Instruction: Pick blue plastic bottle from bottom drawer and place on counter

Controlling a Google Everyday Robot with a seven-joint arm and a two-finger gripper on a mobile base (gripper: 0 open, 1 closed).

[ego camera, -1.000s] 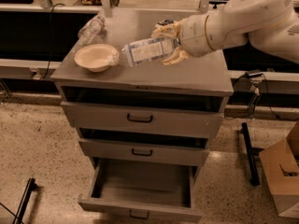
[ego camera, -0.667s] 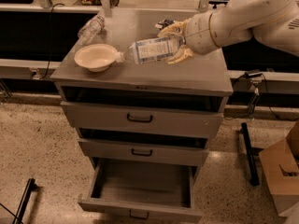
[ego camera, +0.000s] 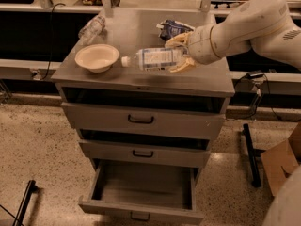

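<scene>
The blue plastic bottle [ego camera: 153,58] is clear with a white cap and a blue-and-white label. It lies sideways in the air just above the counter [ego camera: 141,81], cap pointing left toward the bowl. My gripper [ego camera: 178,54] reaches in from the right and is shut on the bottle's base end, one yellowish finger above it and one below. The bottom drawer [ego camera: 141,192] stands pulled open below, and its inside looks empty.
A cream bowl [ego camera: 97,57] sits at the counter's front left. A plain clear bottle [ego camera: 92,28] lies at the back left. A dark blue snack bag [ego camera: 172,28] lies at the back behind my gripper. A cardboard box [ego camera: 282,159] stands on the floor at right.
My gripper has moved the bottle a little to the right and slightly down, closer to the counter top. The drawer stays open and the bowl has not moved.
</scene>
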